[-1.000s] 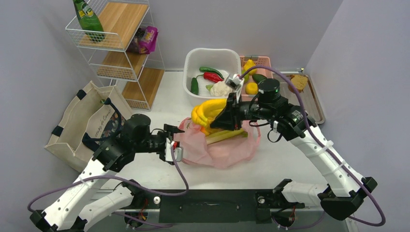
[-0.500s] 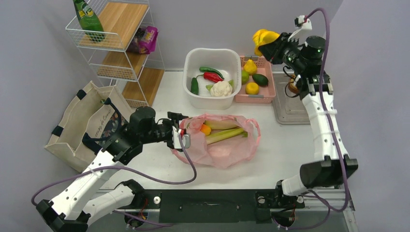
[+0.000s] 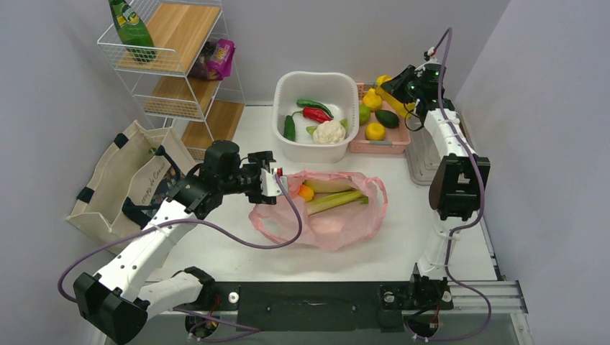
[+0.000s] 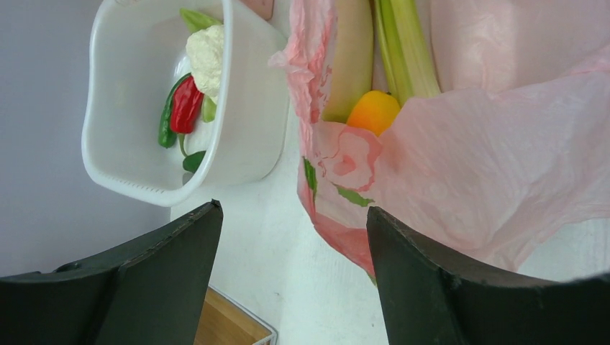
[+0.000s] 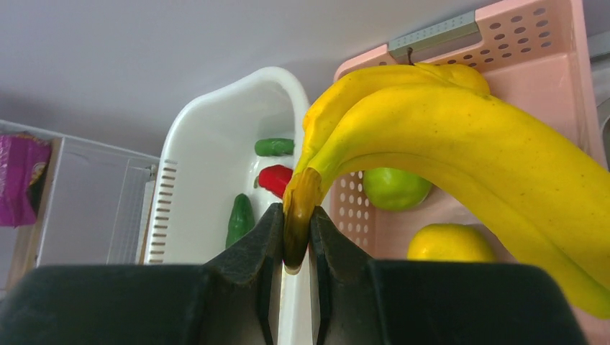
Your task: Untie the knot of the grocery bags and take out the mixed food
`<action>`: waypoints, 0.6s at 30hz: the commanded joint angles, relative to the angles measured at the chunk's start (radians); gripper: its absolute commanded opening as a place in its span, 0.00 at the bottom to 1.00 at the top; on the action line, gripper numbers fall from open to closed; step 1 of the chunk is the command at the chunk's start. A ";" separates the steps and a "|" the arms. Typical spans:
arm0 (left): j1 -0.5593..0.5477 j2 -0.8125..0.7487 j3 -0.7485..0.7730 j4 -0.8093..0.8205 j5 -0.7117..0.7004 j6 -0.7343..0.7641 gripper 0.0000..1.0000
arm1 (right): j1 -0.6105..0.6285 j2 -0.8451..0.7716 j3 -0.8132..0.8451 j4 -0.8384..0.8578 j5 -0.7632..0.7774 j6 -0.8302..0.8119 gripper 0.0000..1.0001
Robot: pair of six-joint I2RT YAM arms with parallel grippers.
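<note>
Bag (image 4: 503, 158) w/ radish (image 4: 352, 57), stalk (image 4: 406, 43) & orange fruit (image 4: 372, 111)

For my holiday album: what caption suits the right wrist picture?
Right gripper pinches a banana bunch by its stem over the pink basket.

The right claw (image 5: 296, 215) had its two dark fingers pinched tight on the brown stem end of the bananas (image 5: 460, 136). The bunch swept up and away to the claw's right and filled most of that side. Beyond the claw sat a pink basket (image 5: 532, 43) with holes in its walls. A green fruit (image 5: 395, 188) and a yellow fruit (image 5: 449, 244) lay in it, just under the bananas. Ahead and to the claw's left stood a white tub (image 5: 208, 144) holding a red pepper (image 5: 277, 178), a nearer green pepper (image 5: 239, 212) and a farther green pepper (image 5: 273, 146). Far off to the left, a purple packet (image 5: 20, 180) sat on a wire shelf (image 5: 93, 208).
</note>
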 commanded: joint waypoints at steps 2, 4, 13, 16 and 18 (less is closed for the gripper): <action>0.020 0.014 0.059 0.004 0.000 0.020 0.72 | 0.011 0.094 0.131 0.133 0.017 0.056 0.00; 0.020 0.018 0.058 -0.002 0.001 0.018 0.72 | 0.018 0.139 0.169 0.126 0.024 0.043 0.00; 0.018 0.029 0.111 -0.047 0.042 -0.017 0.72 | 0.053 0.176 0.231 0.067 -0.002 -0.006 0.73; -0.003 0.019 0.116 -0.042 0.060 -0.037 0.71 | 0.057 0.107 0.167 0.048 -0.018 -0.043 0.76; -0.027 0.019 0.123 -0.035 0.068 -0.049 0.70 | 0.059 0.033 0.108 0.026 -0.029 -0.087 0.77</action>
